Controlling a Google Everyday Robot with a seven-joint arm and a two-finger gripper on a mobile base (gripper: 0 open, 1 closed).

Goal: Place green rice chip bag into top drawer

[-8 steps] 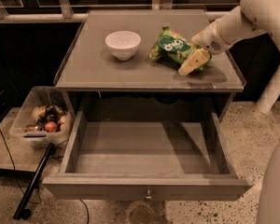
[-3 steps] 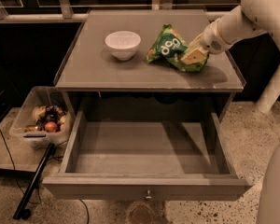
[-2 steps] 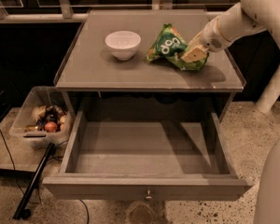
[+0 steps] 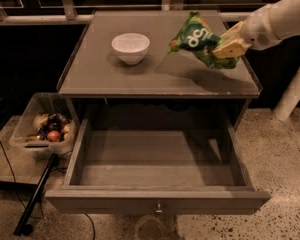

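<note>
- The grey cabinet's top surface (image 4: 165,76) carries only one loose item now; a soft shadow lies on its right part, under the raised bag.
- The top drawer (image 4: 155,166) stands pulled fully out beneath the surface, and its floor shows nothing inside. It needs no opening, so that part of the job is ready.
- The robot's white arm (image 4: 285,16) reaches in from the upper right.
- A clear plastic bin (image 4: 27,134) with mixed odds and ends sits on the floor to the left of the cabinet. It plays no part in the task.
- The green rice chip bag (image 4: 197,36) hangs tilted in the air above the right half of the surface, clear of it and well above the drawer. Pickup looks done; the bag is not yet over the drawer opening.
- The white bowl (image 4: 130,47) rests on the surface to the left of the bag, apart from it.
- The gripper (image 4: 224,46) is at the bag's right end, its tan fingers (image 4: 231,49) clamped on the crinkled edge.
- The small round knob (image 4: 159,208) sits mid-front on the drawer panel, untouched.
- Still to do, as I judge it: bring the bag forward and down over the open drawer, lower it in, and let go.
</note>
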